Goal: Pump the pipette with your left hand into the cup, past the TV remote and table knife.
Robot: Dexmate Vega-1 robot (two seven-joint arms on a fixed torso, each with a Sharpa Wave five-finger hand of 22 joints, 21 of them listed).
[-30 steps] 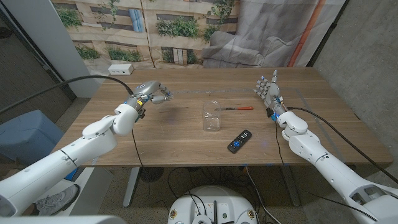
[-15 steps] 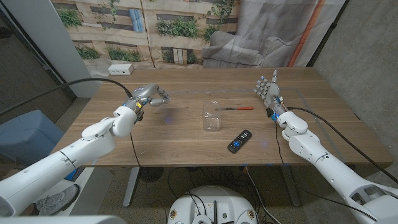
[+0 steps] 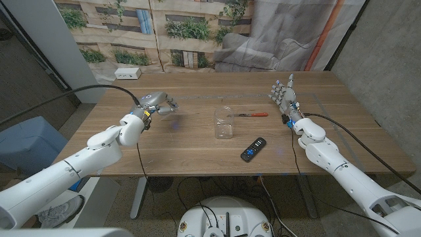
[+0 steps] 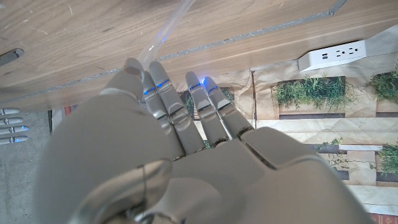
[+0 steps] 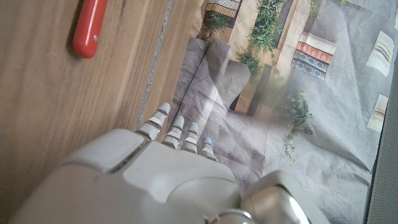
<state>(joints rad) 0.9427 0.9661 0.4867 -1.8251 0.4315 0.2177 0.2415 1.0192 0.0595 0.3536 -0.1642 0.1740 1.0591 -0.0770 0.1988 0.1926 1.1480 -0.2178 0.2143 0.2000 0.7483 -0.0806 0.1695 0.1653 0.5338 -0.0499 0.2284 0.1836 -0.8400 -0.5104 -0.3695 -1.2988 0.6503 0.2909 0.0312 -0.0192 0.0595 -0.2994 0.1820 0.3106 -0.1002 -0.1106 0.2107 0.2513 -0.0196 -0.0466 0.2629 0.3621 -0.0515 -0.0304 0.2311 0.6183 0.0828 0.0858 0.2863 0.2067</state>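
Evidently the white robot left hand (image 3: 160, 102) grips the thin clear plastic pipette (image 4: 166, 30) over the table's far left, carrying it toward the clear plastic cup (image 3: 224, 123) at centre (right hand (image 3: 283, 94) upright, fingers spread, holding nothing); next, tip over the rim, then squeeze.

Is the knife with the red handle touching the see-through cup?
Possibly. The head view shows no bare wood between the table knife and the cup; the blade tip overlaps the cup's right edge.
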